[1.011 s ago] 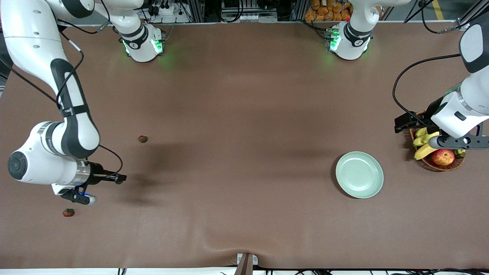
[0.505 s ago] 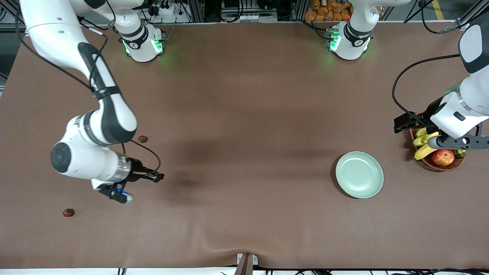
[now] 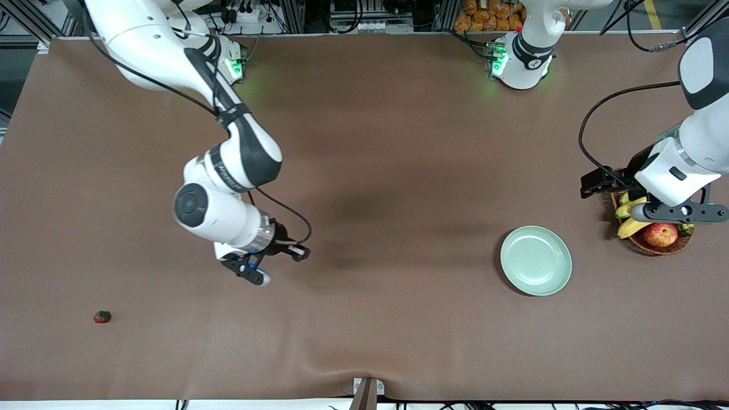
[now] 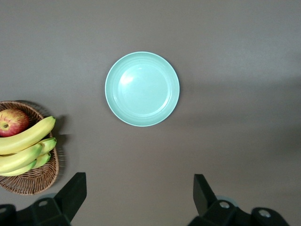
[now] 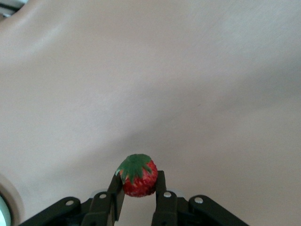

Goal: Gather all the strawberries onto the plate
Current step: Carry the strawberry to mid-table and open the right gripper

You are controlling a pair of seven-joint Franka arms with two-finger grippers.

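My right gripper (image 3: 299,253) is shut on a small red strawberry (image 5: 137,179) with a green cap and holds it above the bare table mat, between the right arm's end and the middle. Its fingers (image 5: 161,188) pinch the berry from both sides. Another strawberry (image 3: 102,316) lies on the mat near the right arm's end, nearer to the front camera. A third strawberry is hidden. The pale mint-green plate (image 3: 536,260) is empty and also shows in the left wrist view (image 4: 142,89). My left gripper (image 3: 680,213) waits open and empty (image 4: 139,188) over the basket's edge, beside the plate.
A brown wicker basket (image 3: 655,245) with bananas (image 3: 632,225) and a red-yellow apple (image 3: 660,234) stands at the left arm's end, beside the plate. It also shows in the left wrist view (image 4: 33,179).
My right arm has swung from the right arm's end toward the table's middle with the strawberry in its gripper. Its forearm now covers the strawberry that lay farther back. The left arm barely moved.
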